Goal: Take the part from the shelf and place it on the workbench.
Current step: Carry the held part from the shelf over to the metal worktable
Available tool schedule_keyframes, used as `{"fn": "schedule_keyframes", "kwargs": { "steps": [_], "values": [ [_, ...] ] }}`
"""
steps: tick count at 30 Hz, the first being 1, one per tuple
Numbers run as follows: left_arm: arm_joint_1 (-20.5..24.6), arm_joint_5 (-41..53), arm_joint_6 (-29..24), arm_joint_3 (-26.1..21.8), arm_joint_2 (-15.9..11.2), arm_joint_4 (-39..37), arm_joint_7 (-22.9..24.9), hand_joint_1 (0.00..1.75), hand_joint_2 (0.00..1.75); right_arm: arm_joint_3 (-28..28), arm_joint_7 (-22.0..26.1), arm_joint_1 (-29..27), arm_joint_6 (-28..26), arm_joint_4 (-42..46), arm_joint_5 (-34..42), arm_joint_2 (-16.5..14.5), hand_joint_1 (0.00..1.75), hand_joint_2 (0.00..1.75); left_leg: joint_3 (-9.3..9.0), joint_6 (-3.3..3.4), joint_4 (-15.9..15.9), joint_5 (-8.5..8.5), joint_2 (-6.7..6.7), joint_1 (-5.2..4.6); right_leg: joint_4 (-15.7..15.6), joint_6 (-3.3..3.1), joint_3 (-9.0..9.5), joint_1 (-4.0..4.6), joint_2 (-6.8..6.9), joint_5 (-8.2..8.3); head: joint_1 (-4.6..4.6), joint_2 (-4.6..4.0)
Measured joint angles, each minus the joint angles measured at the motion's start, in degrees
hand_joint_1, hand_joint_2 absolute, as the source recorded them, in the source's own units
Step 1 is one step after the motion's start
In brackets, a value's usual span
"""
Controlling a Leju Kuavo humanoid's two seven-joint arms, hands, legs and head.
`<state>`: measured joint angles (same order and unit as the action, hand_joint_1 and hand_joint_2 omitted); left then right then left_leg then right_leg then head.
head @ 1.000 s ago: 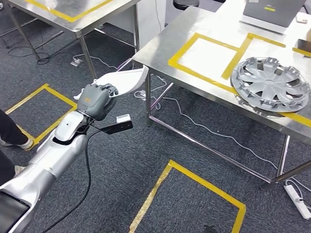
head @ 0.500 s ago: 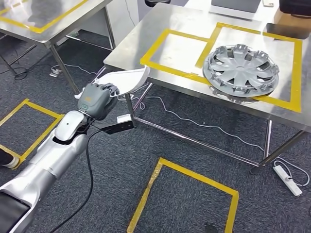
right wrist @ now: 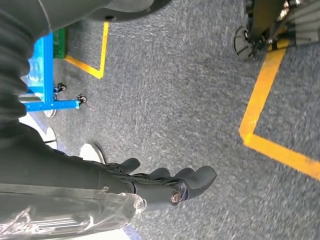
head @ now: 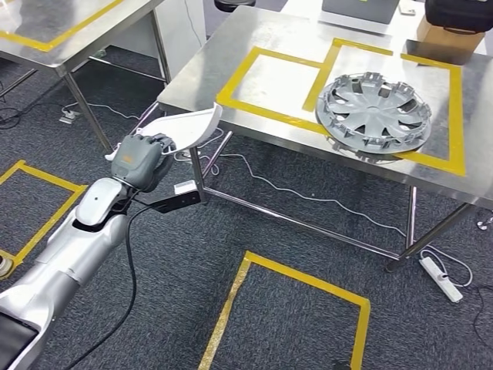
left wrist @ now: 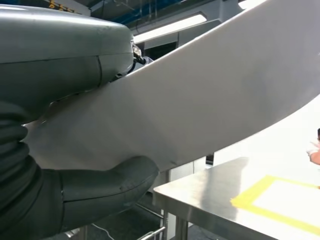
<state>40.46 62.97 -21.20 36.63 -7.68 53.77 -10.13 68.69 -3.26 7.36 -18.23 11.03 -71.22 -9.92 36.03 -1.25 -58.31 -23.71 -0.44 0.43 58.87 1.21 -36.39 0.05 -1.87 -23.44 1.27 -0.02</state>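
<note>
The part (head: 186,129) is a curved white panel, which my left hand (head: 136,160) grips at one end. It hangs just short of the near left corner of the steel workbench (head: 233,46), a little above the top. In the left wrist view the white part (left wrist: 211,95) spans the picture, with my thumb (left wrist: 109,187) under it and the workbench (left wrist: 203,195) beyond. A yellow-taped frame (head: 236,104) on the bench lies closest to the part. My right hand (right wrist: 166,185) hangs over the carpet, fingers stretched out and holding nothing.
A silver hubcap (head: 373,112) lies in the second taped frame on the bench. Another steel table (head: 69,31) stands at the upper left. Yellow tape squares (head: 290,270) mark the carpet, cables and a power strip (head: 441,279) lie under the bench. A blue cart (right wrist: 41,75) stands behind.
The whole picture has shifted: the camera has turned and the workbench now sits more central and closer. My left hand still holds the white part, now beside the bench corner.
</note>
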Motion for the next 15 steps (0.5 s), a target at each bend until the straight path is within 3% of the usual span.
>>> {"fn": "schedule_keyframes", "kwargs": {
  "steps": [6,15],
  "values": [
    [0.4,-0.6,1.2,-0.1,-1.0,0.2,-0.1,1.75,1.75,1.2,-0.5,-0.2,-1.5,0.0,0.9,0.7,0.00,1.75,0.01,0.31,0.0,0.01,-0.02,-0.06,-0.5,1.23,0.20,-0.06,0.02,0.26,-0.03,0.01],
    [2.7,-3.1,4.1,-0.7,-1.9,0.2,-1.9,1.75,1.75,2.1,-0.8,-0.2,-2.3,0.0,1.0,1.0,0.00,1.75,-0.01,0.38,0.1,0.17,-0.02,0.09,-0.4,1.35,0.07,0.04,0.02,0.29,-0.05,0.00]
  ]
}}
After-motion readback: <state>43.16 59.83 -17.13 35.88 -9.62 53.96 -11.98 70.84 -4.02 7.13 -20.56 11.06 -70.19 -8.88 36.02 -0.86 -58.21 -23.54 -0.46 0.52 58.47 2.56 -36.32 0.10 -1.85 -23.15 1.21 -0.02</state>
